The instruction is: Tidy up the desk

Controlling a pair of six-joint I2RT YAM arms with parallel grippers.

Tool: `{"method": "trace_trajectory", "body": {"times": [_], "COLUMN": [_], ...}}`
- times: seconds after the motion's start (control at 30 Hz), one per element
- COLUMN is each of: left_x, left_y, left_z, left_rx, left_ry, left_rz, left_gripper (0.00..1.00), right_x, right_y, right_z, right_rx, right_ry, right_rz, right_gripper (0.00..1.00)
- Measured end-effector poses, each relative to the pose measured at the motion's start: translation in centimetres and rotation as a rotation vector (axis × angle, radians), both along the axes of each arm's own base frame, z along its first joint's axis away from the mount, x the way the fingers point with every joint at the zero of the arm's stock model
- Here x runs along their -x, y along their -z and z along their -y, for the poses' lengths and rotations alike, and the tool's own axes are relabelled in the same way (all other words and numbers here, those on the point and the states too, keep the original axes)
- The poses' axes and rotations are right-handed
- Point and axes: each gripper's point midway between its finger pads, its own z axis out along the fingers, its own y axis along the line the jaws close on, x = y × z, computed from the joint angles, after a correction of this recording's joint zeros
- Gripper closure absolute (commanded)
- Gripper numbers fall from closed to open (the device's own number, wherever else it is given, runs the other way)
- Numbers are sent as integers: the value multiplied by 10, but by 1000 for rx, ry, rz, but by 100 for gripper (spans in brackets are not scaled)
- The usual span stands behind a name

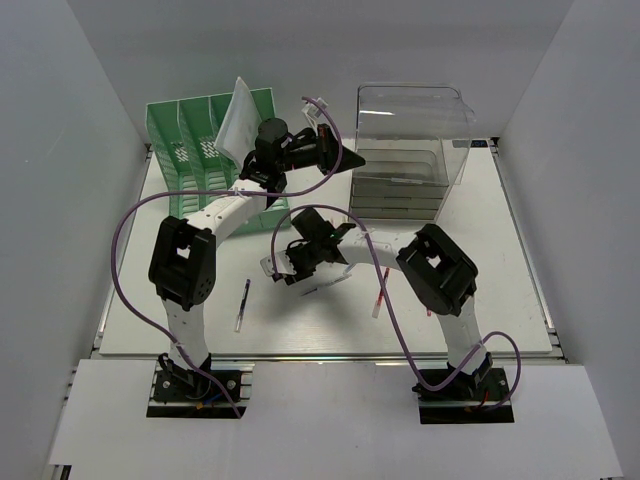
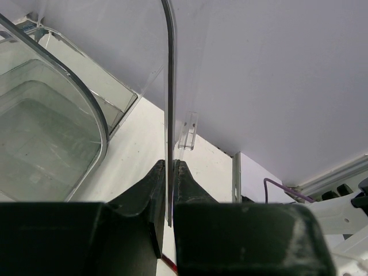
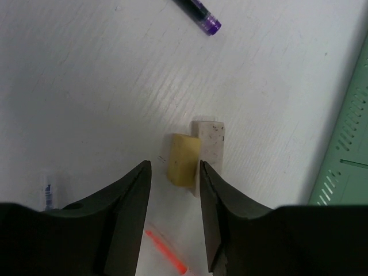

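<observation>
White tabletop, plain white walls. Left fingers pinch thin clear sheet; right fingers spread over yellow block.

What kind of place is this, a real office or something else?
Probably a robot test booth, not a real office: plain white walls enclose the desk, which holds a green file rack, a clear drawer box and a pen.

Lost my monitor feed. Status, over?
Left gripper shut on thin sheet. Right gripper open over eraser on desk. Purple-tipped pen nearby, not blocking.
</observation>
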Motion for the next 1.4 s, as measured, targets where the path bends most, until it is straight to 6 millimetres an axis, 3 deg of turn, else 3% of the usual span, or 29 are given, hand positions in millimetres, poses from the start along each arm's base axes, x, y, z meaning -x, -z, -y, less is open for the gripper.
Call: {"method": "trace_trajectory", "body": {"times": [0.2, 0.33, 0.43, 0.57, 0.67, 0.87, 1.0, 1.23, 1.4], "left_x": [0, 0, 0, 0, 0, 0, 0, 0, 0], "left_y": [2, 2, 2, 2, 2, 1, 1, -7, -16], "left_z": [0, 0, 0, 0, 0, 0, 0, 1, 1], "left_rx": [-7, -8, -8, -8, -8, -4, -1, 29, 66], "left_ry": [0, 0, 0, -1, -1, -3, -4, -3, -6], "left_rz": [3, 7, 7, 7, 6, -4, -11, -36, -57], "left_gripper": [94, 94, 94, 95, 95, 95, 95, 96, 96], "right_x": [-1, -4, -4, 2, 16, 30, 14, -18, -42], "right_y": [6, 4, 4, -1, -19, -82, -106, -98, -103], "right_z": [0, -2, -2, 8, 30, 79, 113, 192, 233], "right_rx": [9, -1, -3, 4, 3, -81, -101, -68, -86], "right_ry": [0, 1, 8, 24, 54, 183, 349, 659, 851], "right_rz": [5, 19, 13, 5, 3, 82, 145, 236, 331], "right_gripper": [65, 89, 100, 100, 100, 100, 100, 100, 100]}}
